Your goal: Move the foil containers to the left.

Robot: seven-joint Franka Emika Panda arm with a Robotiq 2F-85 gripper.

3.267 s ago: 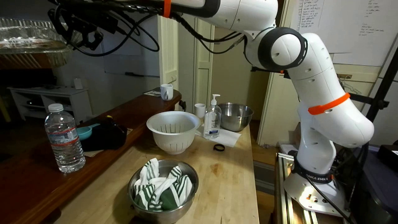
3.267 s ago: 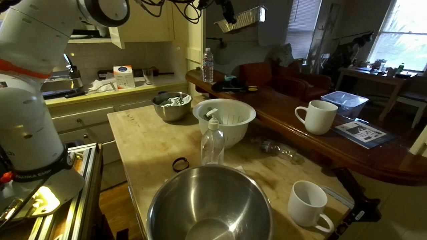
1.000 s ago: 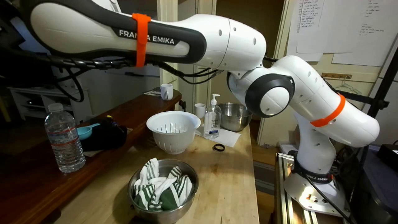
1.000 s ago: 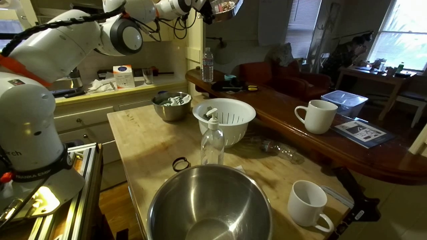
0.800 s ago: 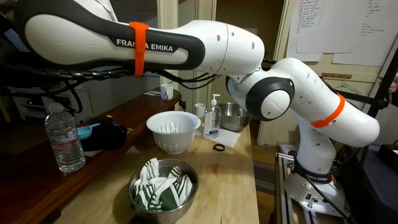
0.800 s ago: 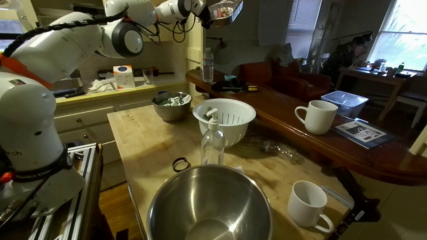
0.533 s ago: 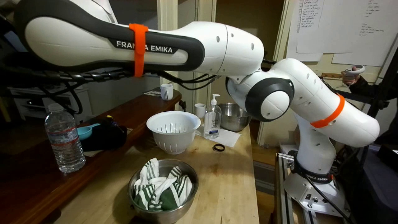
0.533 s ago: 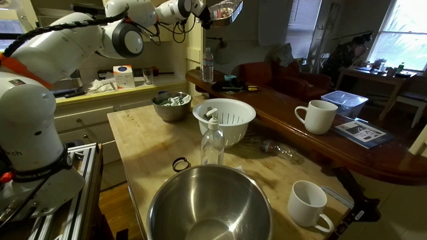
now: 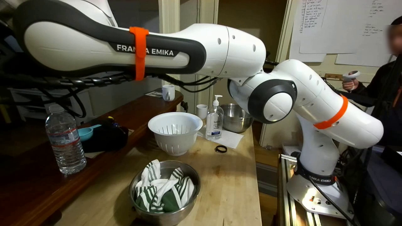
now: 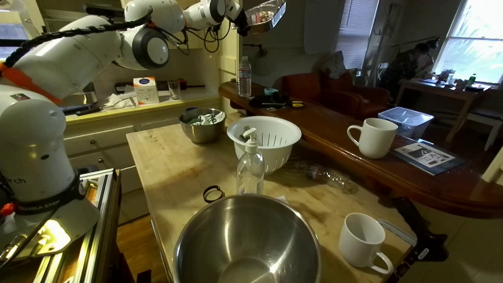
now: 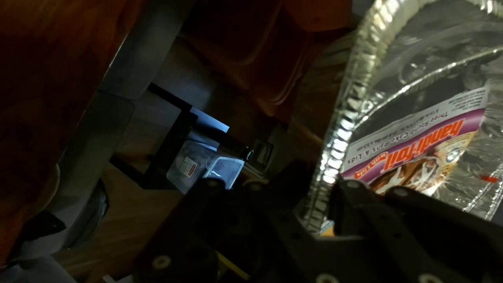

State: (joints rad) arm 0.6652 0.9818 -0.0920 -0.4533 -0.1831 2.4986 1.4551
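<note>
In the wrist view we find the claw (image 11: 317, 192) pinching the rim of the foil containers (image 11: 341, 135); the crinkled edge runs between its jaws. Within the foil we read a printed label (image 11: 416, 147) that says "handi-foil".

In an exterior view we see the foil containers held in the air at the top of the frame, tilted, their upper part cut off. Below them in the frame a water bottle (image 10: 245, 78) stands upright on a dark ledge (image 10: 334, 125). On the pale tabletop (image 10: 169, 173) we find a small steel bowl (image 10: 202, 133) with a striped cloth (image 10: 208, 119) in it, a white colander (image 10: 277, 159), a pump bottle (image 10: 250, 173), a large steel bowl (image 10: 247, 236) and a white mug (image 10: 355, 243); a clear bottle (image 10: 333, 179) lies on its side near the colander.

In an exterior view we see the white arm (image 9: 213, 50) spanning to the left edge. We make out the pump bottle standing on a sheet of paper (image 9: 232, 138), a black ring (image 9: 221, 151) near it, a teal scoop (image 9: 85, 134) near the water bottle and, at the right, a person (image 9: 381, 84) holding a white controller (image 9: 351, 75).
</note>
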